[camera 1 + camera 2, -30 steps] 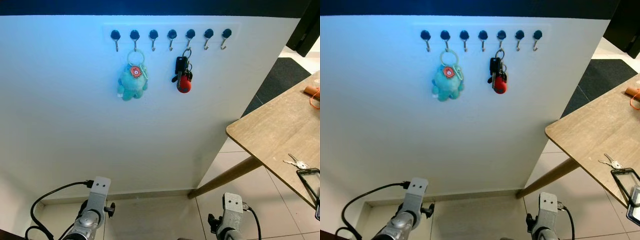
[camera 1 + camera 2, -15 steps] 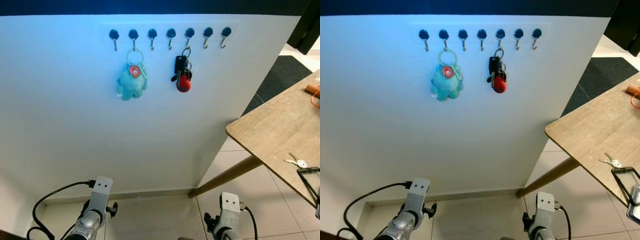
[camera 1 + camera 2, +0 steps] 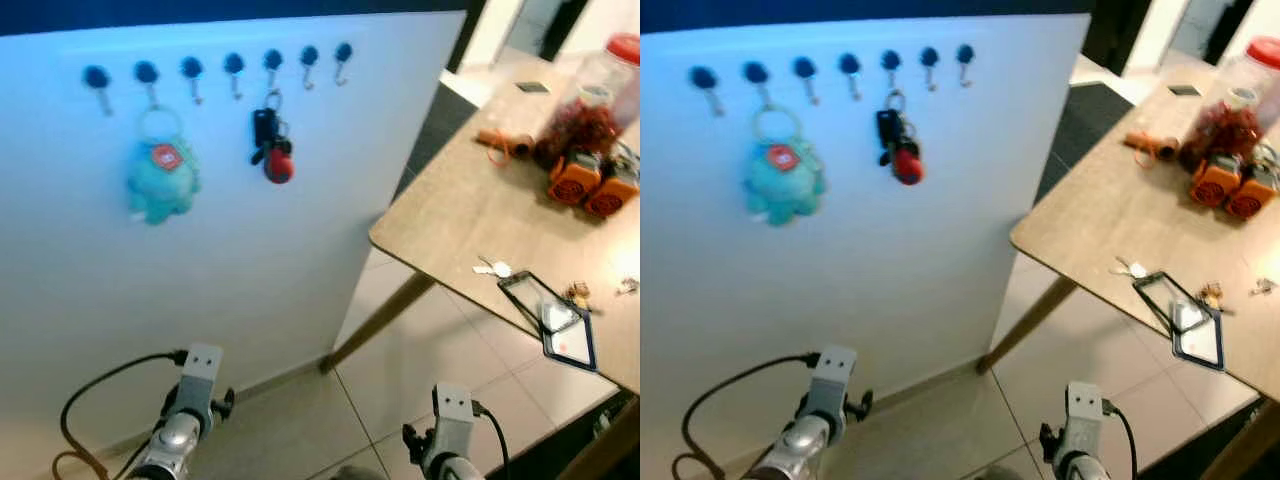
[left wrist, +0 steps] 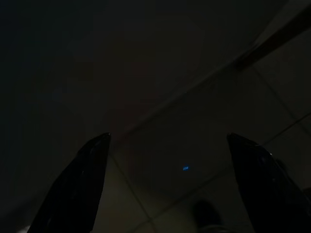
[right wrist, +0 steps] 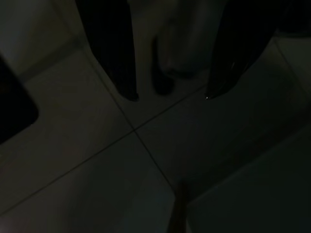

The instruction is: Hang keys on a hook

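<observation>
Both arms are moving; left gripper (image 4: 165, 194) wide, right gripper (image 5: 170, 94) wide, nothing held.

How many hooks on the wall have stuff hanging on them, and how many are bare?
Hooks holding something: 2 (a teal plush toy and a key bunch with a red fob)
Bare hooks: 5
Total: 7 hooks

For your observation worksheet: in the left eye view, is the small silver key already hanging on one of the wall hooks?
No. The silver key lies on the wooden table, beside a dark flat case.
</observation>
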Tool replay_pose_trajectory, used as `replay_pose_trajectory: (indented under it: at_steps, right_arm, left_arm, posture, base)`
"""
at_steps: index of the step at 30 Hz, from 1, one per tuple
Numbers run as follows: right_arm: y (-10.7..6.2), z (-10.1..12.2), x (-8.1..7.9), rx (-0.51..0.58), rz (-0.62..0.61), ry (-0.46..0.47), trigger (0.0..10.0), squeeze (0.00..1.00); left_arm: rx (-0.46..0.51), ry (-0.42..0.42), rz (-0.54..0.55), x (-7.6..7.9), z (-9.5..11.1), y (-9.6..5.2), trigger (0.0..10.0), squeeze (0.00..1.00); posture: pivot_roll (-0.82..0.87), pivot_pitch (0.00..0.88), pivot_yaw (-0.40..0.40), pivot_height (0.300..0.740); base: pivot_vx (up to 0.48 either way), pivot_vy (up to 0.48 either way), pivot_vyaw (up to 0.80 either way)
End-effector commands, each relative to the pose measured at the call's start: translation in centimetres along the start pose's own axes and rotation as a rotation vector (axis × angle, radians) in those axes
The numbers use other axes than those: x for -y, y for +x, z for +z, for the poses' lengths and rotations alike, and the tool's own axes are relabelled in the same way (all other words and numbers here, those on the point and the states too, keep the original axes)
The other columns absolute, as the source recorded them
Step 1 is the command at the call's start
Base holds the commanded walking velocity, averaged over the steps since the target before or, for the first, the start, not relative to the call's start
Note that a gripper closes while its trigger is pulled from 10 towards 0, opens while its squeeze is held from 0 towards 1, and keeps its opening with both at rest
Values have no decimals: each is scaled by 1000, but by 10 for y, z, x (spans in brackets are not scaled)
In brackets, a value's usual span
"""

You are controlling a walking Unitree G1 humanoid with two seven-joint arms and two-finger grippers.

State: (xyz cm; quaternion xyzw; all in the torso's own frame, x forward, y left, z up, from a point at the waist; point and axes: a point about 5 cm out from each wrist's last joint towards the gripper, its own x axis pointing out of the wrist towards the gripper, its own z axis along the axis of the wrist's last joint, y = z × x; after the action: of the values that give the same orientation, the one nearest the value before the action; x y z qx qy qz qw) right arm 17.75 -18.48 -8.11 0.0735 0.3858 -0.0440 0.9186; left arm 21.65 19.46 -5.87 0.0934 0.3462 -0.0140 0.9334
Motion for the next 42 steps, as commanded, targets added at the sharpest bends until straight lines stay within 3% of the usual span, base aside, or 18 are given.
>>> replay_pose_trajectory:
  at_steps: [1, 8, 12, 18, 29, 39, 42]
  right_arm:
    - [-2, -4, 6, -8, -13, -11, 10000, 0]
    - [-2, -3, 4, -9, 12, -43, 10000, 0]
    - [-1, -2, 2, -9, 32, -58, 10000, 0]
    - [-1, -2, -1, -16, 60, -90, 10000, 0]
    - [0, 0, -4, -36, 109, -150, 10000, 0]
    - [0, -3, -10, -56, 160, -190, 10000, 0]
    - [0, -2, -9, -60, 168, -212, 10000, 0]
  left_arm:
    - [23, 11, 6, -1, 3, 0, 10000, 0]
    - [52, 14, 35, -6, 6, 0, 10000, 0]
    - [150, -6, 55, -7, 18, -1, 10000, 0]
    - [120, -6, -47, 9, 9, -2, 10000, 0]
    - [122, -46, -66, 16, 13, -1, 10000, 0]
    - [101, -67, -41, 13, 9, -1, 10000, 0]
    - [103, -114, -3, 10, 7, -2, 10000, 0]
  posture:
    - [49, 60, -32, 740]
    - [56, 64, -42, 740]
    - [66, 92, -59, 740]
    - [70, 95, -66, 740]
    - [73, 94, -73, 740]
    - [73, 90, -77, 740]
    - [65, 81, -104, 740]
  base:
    - [0, 0, -800]
    - [0, 0, -800]
    - [0, 0, -800]
    - [0, 0, -800]
    - [0, 0, -800]
    - [0, 0, -156]
    - [0, 0, 0]
